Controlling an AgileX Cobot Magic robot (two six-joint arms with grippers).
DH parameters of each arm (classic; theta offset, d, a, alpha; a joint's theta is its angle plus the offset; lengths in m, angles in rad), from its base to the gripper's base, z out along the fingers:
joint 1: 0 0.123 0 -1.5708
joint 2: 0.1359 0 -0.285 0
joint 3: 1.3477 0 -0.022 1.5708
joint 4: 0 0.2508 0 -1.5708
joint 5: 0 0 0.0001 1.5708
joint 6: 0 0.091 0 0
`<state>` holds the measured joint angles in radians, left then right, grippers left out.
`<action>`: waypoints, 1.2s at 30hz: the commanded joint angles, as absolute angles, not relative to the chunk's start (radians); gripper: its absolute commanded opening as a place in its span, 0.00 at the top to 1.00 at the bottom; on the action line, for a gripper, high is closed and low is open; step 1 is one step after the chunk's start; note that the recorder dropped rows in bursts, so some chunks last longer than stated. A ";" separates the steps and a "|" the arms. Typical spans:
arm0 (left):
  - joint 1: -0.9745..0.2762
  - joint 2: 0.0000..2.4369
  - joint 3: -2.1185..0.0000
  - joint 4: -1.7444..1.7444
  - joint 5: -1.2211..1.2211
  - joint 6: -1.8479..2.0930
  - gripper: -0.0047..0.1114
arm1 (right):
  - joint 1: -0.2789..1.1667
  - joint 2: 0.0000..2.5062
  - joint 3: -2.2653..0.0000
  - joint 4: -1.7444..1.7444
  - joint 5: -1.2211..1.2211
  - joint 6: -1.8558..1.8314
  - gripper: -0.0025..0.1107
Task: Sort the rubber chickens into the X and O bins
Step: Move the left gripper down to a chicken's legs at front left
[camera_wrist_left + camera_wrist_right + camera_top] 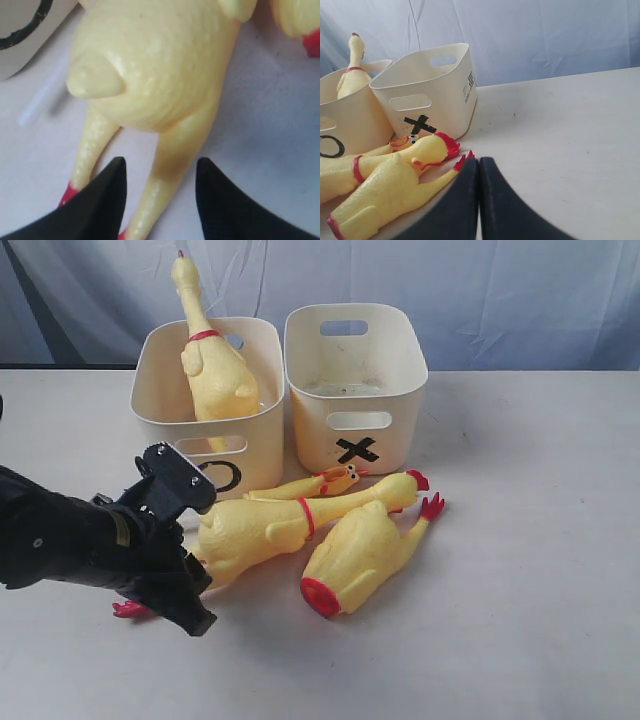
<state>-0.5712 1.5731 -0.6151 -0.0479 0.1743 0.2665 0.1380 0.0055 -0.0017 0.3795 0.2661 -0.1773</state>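
A long rubber chicken (212, 365) stands head-up in the O bin (160, 390). To its right, the X bin (355, 390) shows nothing inside. In front of the bins lie the second long chicken (280, 530) with its red neck band, the small thin chicken (312, 484) and the headless stubby chicken (362, 552). My left gripper (196, 585) is at the lying long chicken's leg end; in the left wrist view it (160, 167) is open, with one yellow leg (165, 175) between the fingers. My right gripper (479, 162) is shut and holds nothing, over the table near the stubby chicken's (380, 195) red feet.
The white table (520, 540) runs wide to the right and front. A blue-grey cloth backdrop (480, 290) hangs behind the bins. The left arm's black body (60, 540) lies low across the front left. A red foot (130, 609) pokes out under it.
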 commanded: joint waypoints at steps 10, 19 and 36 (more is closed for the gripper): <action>-0.568 1.649 -0.619 -0.057 0.130 0.263 0.61 | 0.140 0.000 0.000 0.380 0.257 -0.179 0.99; -0.568 1.653 -0.619 -0.080 0.112 0.263 0.73 | 0.140 0.000 0.000 0.380 0.257 -0.179 0.99; -0.568 1.653 -0.619 -0.088 0.122 0.265 0.60 | 0.140 0.000 0.000 0.380 0.258 -0.179 0.99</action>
